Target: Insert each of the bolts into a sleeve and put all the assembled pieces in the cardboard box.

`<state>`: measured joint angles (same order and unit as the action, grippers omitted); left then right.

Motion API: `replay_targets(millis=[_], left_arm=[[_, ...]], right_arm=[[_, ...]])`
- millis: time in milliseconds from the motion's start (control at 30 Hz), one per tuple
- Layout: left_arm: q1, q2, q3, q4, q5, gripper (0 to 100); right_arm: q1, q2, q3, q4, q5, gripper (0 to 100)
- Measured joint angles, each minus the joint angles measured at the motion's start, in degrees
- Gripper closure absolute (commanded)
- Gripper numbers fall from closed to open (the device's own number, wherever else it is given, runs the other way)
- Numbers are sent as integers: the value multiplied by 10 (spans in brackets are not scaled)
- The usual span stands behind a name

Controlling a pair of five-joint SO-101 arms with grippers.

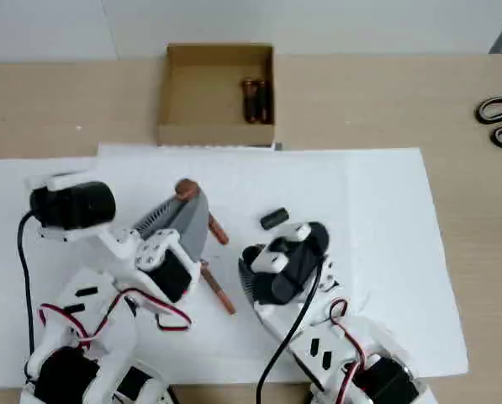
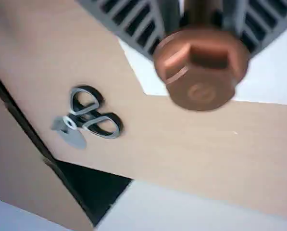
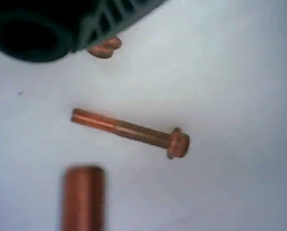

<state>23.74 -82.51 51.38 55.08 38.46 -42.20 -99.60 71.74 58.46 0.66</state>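
Observation:
My left gripper is shut on a copper bolt, whose hex head sits close between the grey ribbed fingers. A second bolt lies loose on the white paper, and it also lies flat in the right wrist view. My right gripper sits just right of it, shut on a black sleeve held against a ribbed finger. A blurred copper shaft is close by. Another black sleeve lies on the paper behind that gripper.
The cardboard box stands at the back of the table with assembled pieces against its right wall. Scissors lie at the far right on the bare wood, and they appear in the left wrist view too.

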Motion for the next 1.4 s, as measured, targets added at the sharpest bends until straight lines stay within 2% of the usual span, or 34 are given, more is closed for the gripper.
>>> replay_targets(millis=[333, 700, 933, 1400], left_arm=[[50, -26, 10, 27, 0, 994], [51, -27, 33, 14, 1, 994], [51, -26, 51, -8, 41, 994], [51, -27, 71, -8, 41, 994]], right_arm=[[-6, 0, 0, 0, 9, 995], [-21, 0, 0, 0, 9, 995], [-27, 0, 0, 0, 9, 995], [-29, 0, 0, 0, 9, 995]])
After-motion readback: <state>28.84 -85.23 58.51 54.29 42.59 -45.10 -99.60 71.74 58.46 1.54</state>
